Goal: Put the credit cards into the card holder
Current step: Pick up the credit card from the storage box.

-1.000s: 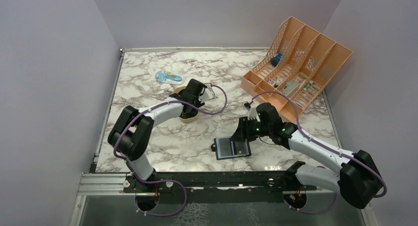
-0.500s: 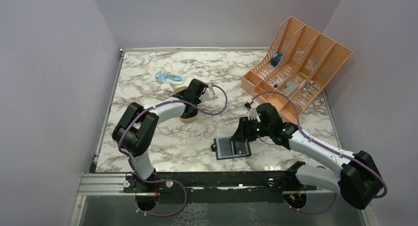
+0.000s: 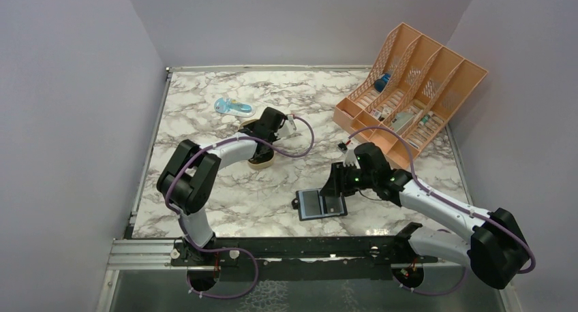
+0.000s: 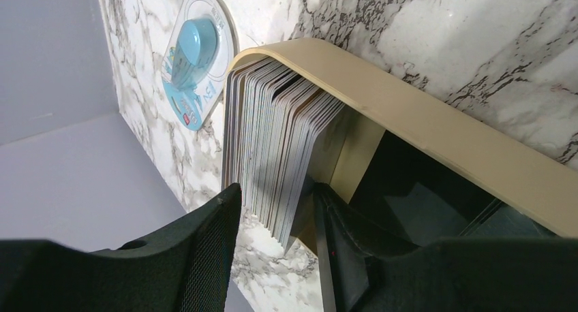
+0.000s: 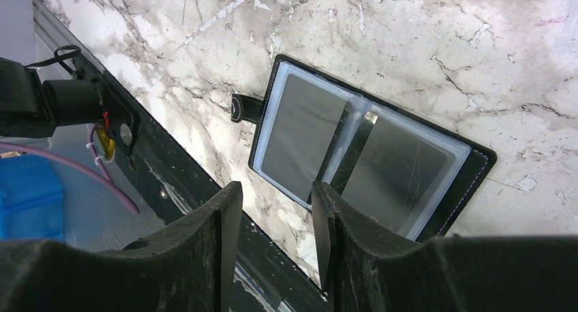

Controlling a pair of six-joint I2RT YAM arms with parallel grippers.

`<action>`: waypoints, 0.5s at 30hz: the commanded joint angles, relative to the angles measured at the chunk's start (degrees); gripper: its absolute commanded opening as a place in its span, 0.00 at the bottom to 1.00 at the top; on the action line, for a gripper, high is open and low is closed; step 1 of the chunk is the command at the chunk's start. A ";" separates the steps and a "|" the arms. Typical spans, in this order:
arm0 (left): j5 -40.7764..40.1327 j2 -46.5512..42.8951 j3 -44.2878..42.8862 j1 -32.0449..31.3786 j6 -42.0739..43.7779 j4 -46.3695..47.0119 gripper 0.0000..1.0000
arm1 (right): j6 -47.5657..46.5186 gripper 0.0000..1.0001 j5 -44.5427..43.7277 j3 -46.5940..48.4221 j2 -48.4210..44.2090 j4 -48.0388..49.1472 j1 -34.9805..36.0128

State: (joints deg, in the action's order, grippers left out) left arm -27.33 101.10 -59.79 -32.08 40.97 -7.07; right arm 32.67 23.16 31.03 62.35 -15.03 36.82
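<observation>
**Cards in the tin, holder open**

The card holder (image 5: 307,135) lies open on the marble. The right gripper (image 5: 272,210) hangs just above it, jaws parted and empty. Well apart to its far left, the credit cards (image 4: 272,142) stand packed in the gold tin (image 4: 422,128). The left gripper (image 4: 272,213) straddles their edges, but whether it pinches them cannot be told.

Card holder (image 3: 319,205) lay open on marble table (image 3: 204,114) (right gripper (image 3: 335,189) over its far edge); left gripper (image 3: 263,143) was at gold tin (image 3: 264,165).
</observation>
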 commanded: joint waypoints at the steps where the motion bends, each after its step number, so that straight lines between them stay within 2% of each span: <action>1: -3.21 0.46 -1.83 0.51 1.39 1.64 0.45 | -0.80 0.43 -0.99 1.56 0.06 -0.09 0.43; 11: -2.97 0.43 -2.16 0.60 0.96 1.30 0.36 | -0.51 0.43 -0.85 0.98 -0.16 0.14 0.45; 15: -3.17 0.37 -2.16 0.61 1.29 1.31 0.29 | -0.41 0.43 -0.49 0.86 0.06 0.35 0.40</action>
State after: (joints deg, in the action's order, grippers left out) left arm -28.16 101.32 -60.31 -31.92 41.78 -6.92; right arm 32.69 23.16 31.03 62.35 -15.05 36.82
